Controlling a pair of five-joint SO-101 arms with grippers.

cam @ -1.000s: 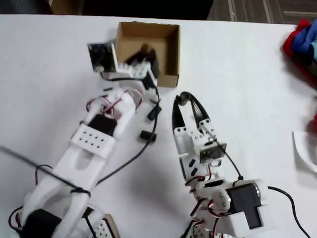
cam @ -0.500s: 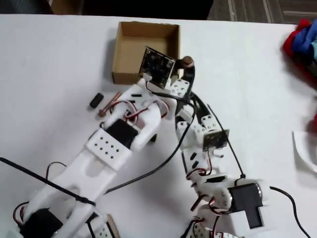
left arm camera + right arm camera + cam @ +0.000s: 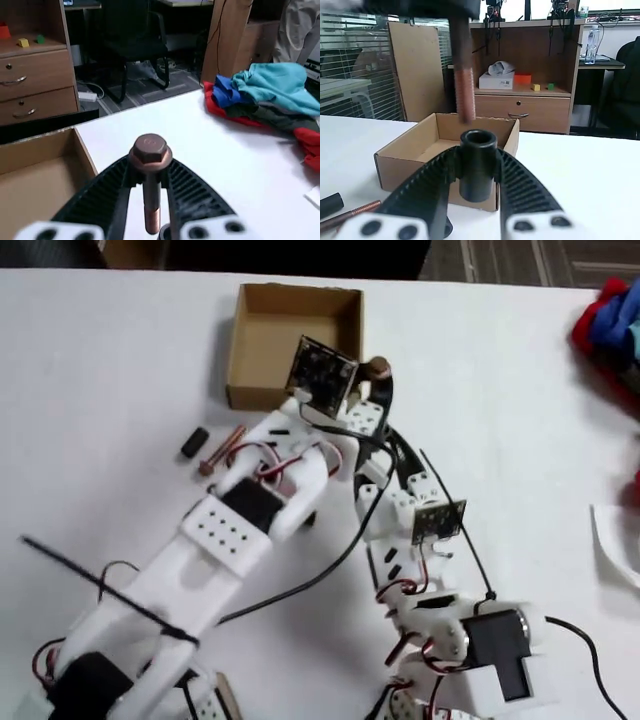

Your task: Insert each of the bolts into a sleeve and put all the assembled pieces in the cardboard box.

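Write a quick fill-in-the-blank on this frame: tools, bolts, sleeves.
1. The left tool is shut on a copper ____, head up.
2. The right tool grips a black ____ upright.
3. The held bolt's tip hangs just ____ the opening of the sleeve, not yet inside.
4. A spare sleeve and spare bolt lie on the ____.
Missing words: bolt; sleeve; above; table.

Office: wooden drawers (image 3: 35,80), desk chair (image 3: 135,40).
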